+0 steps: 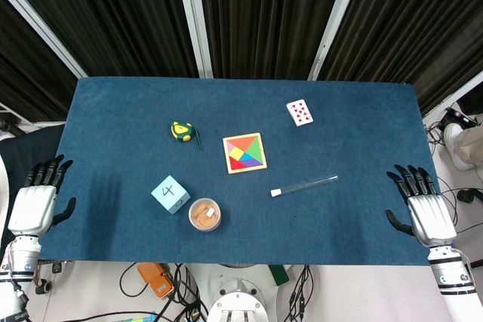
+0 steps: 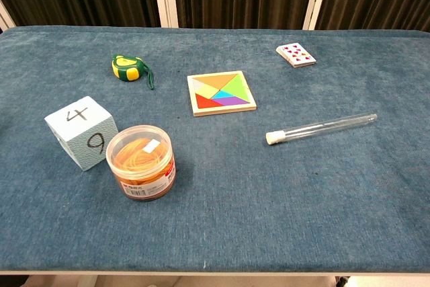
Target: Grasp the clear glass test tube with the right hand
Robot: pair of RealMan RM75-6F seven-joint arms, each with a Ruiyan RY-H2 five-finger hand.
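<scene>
The clear glass test tube point(image 1: 305, 185) with a white cap lies flat on the blue table, right of centre; the chest view shows the same test tube point(image 2: 321, 128) with its cap end to the left. My right hand point(image 1: 424, 207) hovers at the table's right front corner, fingers spread, holding nothing, well to the right of the tube. My left hand point(image 1: 36, 200) is at the left front corner, fingers apart and empty. Neither hand shows in the chest view.
A coloured tangram puzzle point(image 1: 244, 153) sits mid-table, a deck of playing cards point(image 1: 299, 112) behind the tube. A numbered pale blue cube point(image 1: 170, 194), a tub of rubber bands point(image 1: 204, 215) and a green-yellow tape measure point(image 1: 181, 130) lie to the left.
</scene>
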